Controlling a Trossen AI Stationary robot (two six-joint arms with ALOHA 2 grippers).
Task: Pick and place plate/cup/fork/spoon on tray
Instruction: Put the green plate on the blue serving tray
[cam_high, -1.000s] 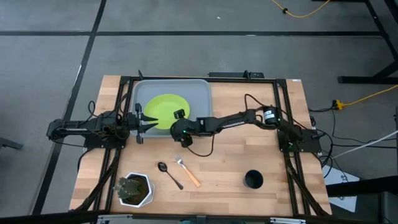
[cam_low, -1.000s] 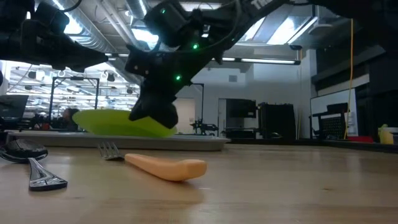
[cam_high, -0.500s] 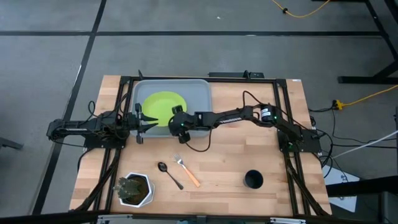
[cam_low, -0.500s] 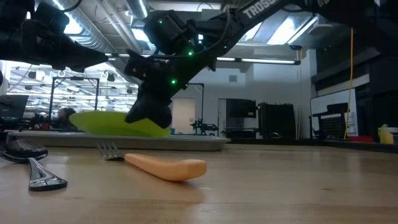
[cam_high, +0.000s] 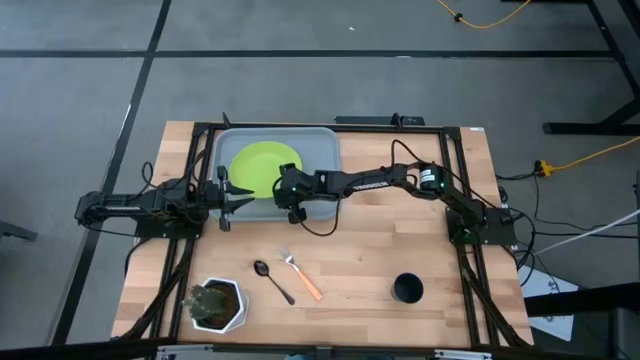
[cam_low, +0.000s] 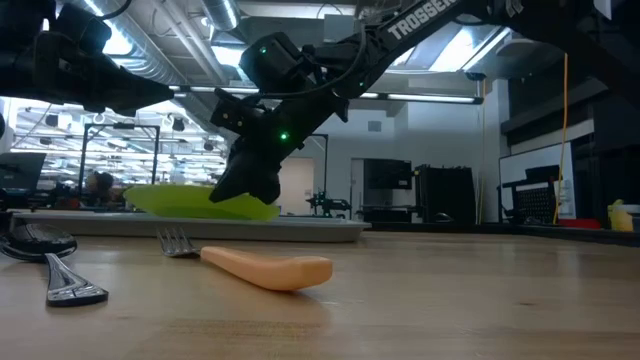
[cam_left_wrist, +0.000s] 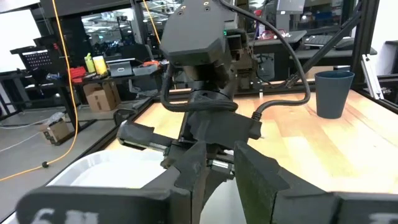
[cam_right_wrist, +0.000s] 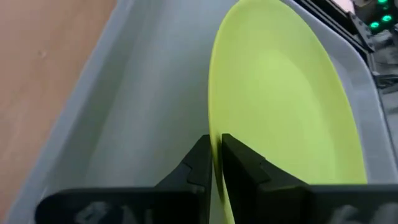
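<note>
Presently listed: right gripper (cam_high: 285, 187), jaws closed on the near rim of the lime-green plate (cam_high: 263, 168), which hangs over the grey-blue tray (cam_high: 322, 148), tilted, its far edge low toward the tray floor; whether it already touches cannot be told from the low view. Left gripper (cam_high: 243, 196) waits at the tray's left edge, its jaws set nearly together with a narrow gap, holding nothing. Unplaced stock on the counter (cam_high: 400, 235): orange-handled fork (cam_high: 301, 275) and dark spoon (cam_high: 272, 281) lying side by side, apart from each other, and the dark cup (cam_high: 407, 289) well off toward the right; a white potted plant (cam_high: 214, 304) stands at the front left corner. Risks, as judged: the pinch sits on the thin rim only, so the plate may pivot or slip in the jaws if lowered quickly; releasing while the plate is tilted may let it drop, clatter or slide against the tray wall; the two grippers are near each other at the tray's left side, so a careless retreat could brush the idle arm.
</note>
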